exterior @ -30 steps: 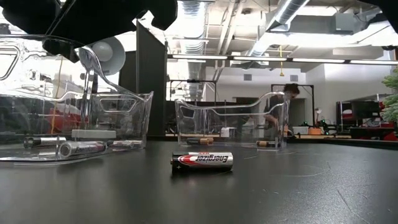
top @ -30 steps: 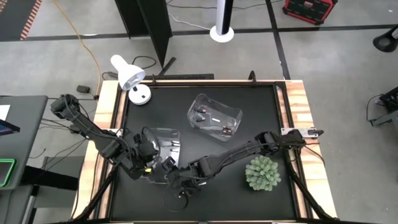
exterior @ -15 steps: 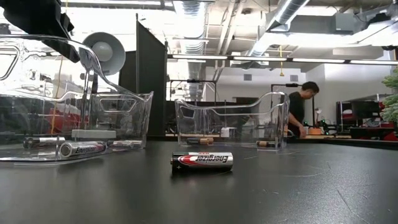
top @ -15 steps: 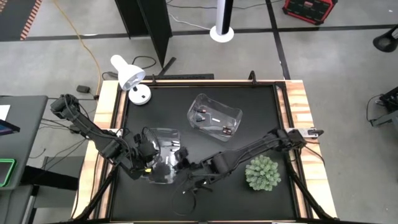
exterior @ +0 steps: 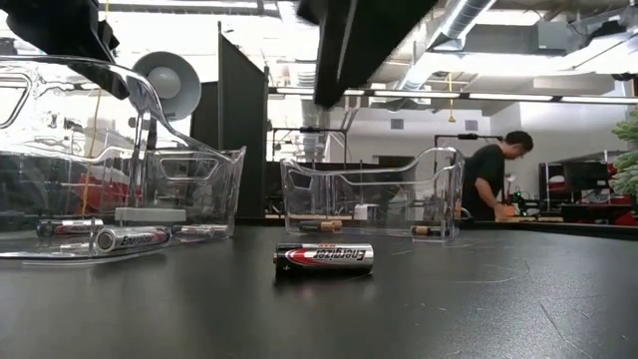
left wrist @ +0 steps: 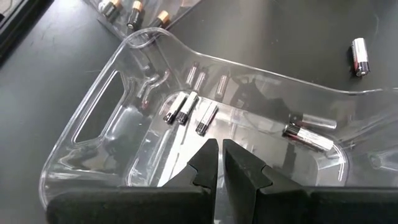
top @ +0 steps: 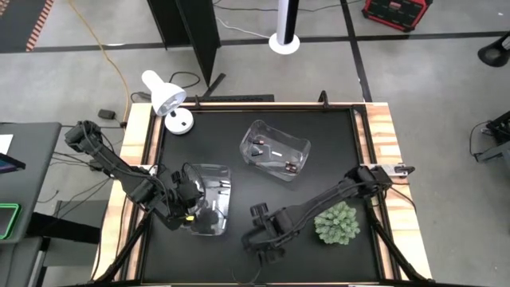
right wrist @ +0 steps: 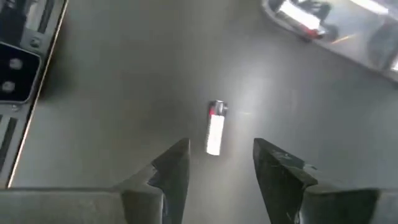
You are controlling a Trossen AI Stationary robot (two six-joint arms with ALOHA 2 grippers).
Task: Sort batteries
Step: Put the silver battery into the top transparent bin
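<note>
Now | right gripper [right wrist: 216, 163] released over one battery [right wrist: 215, 128] | left gripper [left wrist: 220, 163] clenched, empty | perhaps four batteries [left wrist: 186, 107] binned

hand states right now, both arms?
Left hand: closed, empty, over the clear bin.
Right hand: open, empty, above the loose battery.

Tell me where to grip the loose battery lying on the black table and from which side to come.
Grip the loose battery across its middle, coming straight down from above. It lies flat on its side on the bare table, alone, so its long rounded flanks are free for the fingers. The right tool hangs open over it, already roughly lined up to straddle it.
</note>
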